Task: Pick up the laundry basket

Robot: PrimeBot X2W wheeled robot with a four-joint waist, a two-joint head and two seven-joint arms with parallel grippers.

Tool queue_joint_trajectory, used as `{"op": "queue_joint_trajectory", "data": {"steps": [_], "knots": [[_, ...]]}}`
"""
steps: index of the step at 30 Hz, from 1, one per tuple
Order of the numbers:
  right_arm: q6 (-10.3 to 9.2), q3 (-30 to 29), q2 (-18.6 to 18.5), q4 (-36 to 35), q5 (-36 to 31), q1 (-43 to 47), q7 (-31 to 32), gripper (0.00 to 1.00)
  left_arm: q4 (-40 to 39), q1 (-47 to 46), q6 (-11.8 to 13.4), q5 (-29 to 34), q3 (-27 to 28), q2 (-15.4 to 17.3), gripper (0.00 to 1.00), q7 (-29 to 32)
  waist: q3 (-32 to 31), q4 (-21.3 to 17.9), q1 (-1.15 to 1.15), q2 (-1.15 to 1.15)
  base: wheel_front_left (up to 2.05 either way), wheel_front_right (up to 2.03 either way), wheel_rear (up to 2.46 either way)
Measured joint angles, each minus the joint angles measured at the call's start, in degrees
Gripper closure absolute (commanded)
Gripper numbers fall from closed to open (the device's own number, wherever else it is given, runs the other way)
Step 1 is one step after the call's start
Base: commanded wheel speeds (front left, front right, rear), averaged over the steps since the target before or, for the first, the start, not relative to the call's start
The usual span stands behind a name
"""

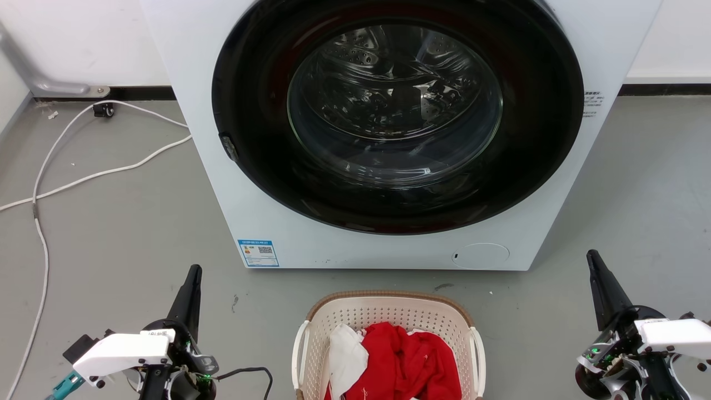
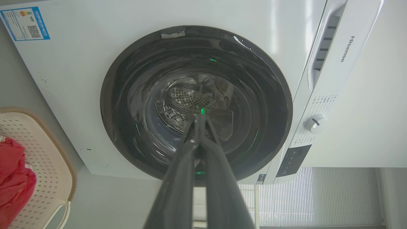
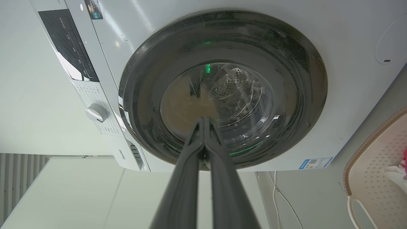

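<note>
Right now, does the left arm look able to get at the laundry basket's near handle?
Probably yes. The left gripper stands beside the laundry basket, with bare floor between it and the near handle; only a thin black cable lies close. Its jaws are shut and would need opening.

Head camera looks down — wrist cameras low, roughly level, all share washer (image 1: 344, 253), laundry basket (image 1: 389, 311)

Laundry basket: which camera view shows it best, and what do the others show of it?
The head view: the basket sits centred, both handles and the clothes inside visible, though its near end is cropped. Each wrist view catches one corner at its edge.
</note>
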Motion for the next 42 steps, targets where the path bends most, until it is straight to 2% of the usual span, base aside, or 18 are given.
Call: {"op": "queue_joint_trajectory", "data": {"steps": [8,9,10,11,12,13,27,37,42], "knots": [[0.00,0.0,0.0,0.0,0.0,0.0,0.0,1.00,0.0,0.0,0.0,0.0,0.0,0.0,1.00,0.0,0.0,0.0,0.00,0.00,0.00,0.00,0.00],[0.00,0.0,0.0,0.1,0.0,0.0,0.0,0.00,0.1,0.0,0.0,0.0,0.0,0.0,0.00,0.0,0.0,0.0,0.00,0.00,0.00,0.00,0.00],[0.00,0.0,0.0,0.4,0.0,0.3,0.0,0.00,0.5,0.2,0.0,0.0,0.0,-0.1,0.00,-0.1,0.0,0.0,0.00,0.00,0.00,0.00,0.00],[0.00,0.1,0.1,0.9,0.0,0.7,0.0,1.00,0.9,0.7,0.0,0.0,-0.1,-0.2,1.00,-0.1,0.0,0.0,0.00,0.00,0.00,0.00,0.00],[-0.01,0.1,0.1,1.5,0.0,1.3,0.0,1.00,1.5,1.2,0.0,0.0,-0.2,-0.3,1.00,-0.1,0.0,0.0,0.00,0.00,0.00,0.00,0.00],[0.00,0.1,0.2,2.0,0.0,1.8,0.0,0.00,2.1,1.7,0.0,0.0,-0.2,-0.3,0.00,-0.1,0.0,0.0,0.00,0.00,0.00,0.00,0.00],[-0.09,0.2,0.3,0.7,-1.9,3.3,-3.7,0.00,0.8,3.1,0.0,3.7,-0.3,-0.4,0.00,-3.7,0.0,0.0,0.00,0.00,0.00,0.00,0.00],[-0.09,-1.2,0.3,0.4,-9.7,3.3,-6.2,0.00,0.0,3.2,0.0,9.6,1.5,-0.4,0.00,-6.2,0.0,0.0,0.00,0.00,0.00,0.00,0.00],[-0.09,-2.2,0.3,-1.1,-15.8,3.2,-7.3,0.00,-1.4,3.2,0.5,14.1,2.7,-0.4,0.00,-7.3,0.1,0.0,0.00,0.00,0.00,0.00,0.00]]}}
